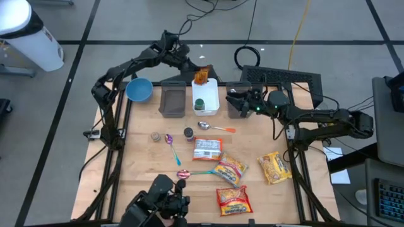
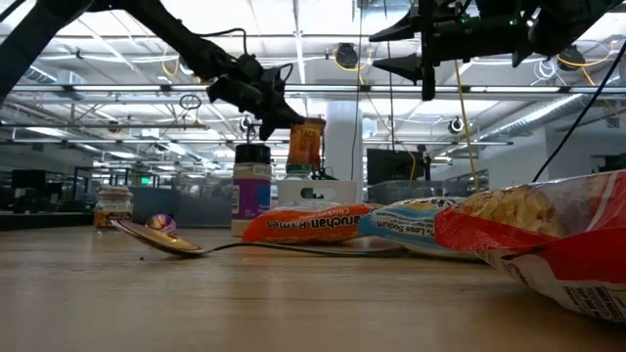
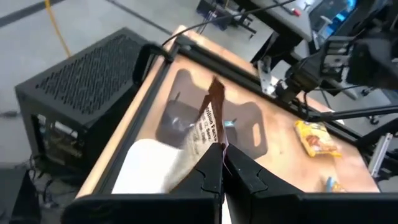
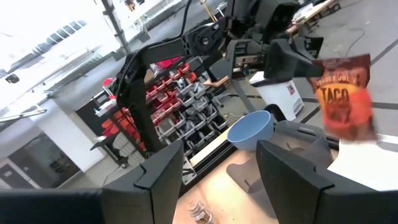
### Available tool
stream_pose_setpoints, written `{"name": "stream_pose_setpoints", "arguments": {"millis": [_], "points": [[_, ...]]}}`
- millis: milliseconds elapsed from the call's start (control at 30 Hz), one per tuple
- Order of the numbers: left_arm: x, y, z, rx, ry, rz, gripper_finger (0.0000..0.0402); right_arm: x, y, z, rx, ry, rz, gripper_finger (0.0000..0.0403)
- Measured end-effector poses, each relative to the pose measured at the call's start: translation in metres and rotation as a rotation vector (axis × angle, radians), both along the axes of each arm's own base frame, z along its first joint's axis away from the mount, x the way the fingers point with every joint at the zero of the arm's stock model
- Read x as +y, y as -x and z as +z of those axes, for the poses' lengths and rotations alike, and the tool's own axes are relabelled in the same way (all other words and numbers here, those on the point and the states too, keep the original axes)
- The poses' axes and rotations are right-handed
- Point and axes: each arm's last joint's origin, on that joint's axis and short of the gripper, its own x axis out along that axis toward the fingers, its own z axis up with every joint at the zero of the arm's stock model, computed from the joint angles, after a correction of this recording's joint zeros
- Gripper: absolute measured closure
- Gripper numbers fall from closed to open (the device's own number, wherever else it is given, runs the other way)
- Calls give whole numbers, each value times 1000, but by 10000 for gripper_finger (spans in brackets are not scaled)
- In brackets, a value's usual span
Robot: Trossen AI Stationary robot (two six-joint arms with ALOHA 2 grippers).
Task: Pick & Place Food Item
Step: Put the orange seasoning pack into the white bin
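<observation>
An orange taco seasoning packet hangs over the far end of a white bin, with my left gripper shut on it. The low view shows the packet high above the table. The right wrist view shows its printed face. My right gripper stands open in the air over a dark bin, to the right of the white bin, with nothing between its fingers. My left gripper pinches the packet's upper edge between its two fingers, at the corner nearest the arm. The fingers come from the table's far left, slanting a little downward. The packet hangs upright below them, clear of the white bin.
A grey bin and a blue bowl stand left of the white bin, which holds a green item. Spoons, small jars and several ramen packets lie on the near half of the table.
</observation>
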Motion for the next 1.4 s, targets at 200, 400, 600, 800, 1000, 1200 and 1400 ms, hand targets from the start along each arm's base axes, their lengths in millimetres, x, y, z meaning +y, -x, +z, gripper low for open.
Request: {"name": "stream_pose_setpoints", "arguments": {"millis": [200, 400, 600, 800, 1000, 1200, 1400], "points": [[3, -3, -14, 25, 9, -14, 399, -8, 3, 0, 0, -8, -32, 207], [8, -6, -27, 39, 25, -18, 398, -10, 4, -1, 9, -27, -44, 206], [10, -7, -33, 43, 11, -25, 397, -11, 4, -4, 31, -39, -48, 206], [13, -11, -46, 57, 29, -32, 395, -13, 5, -4, 29, -42, -58, 206], [15, -15, -54, 51, 46, -32, 394, -18, 7, -4, 23, -53, -77, 207], [19, -15, -58, 47, 42, -23, 395, -19, 7, -4, 19, -62, -82, 207], [22, -15, -64, 53, 52, -18, 397, -19, 7, -4, 20, -63, -82, 206]]}}
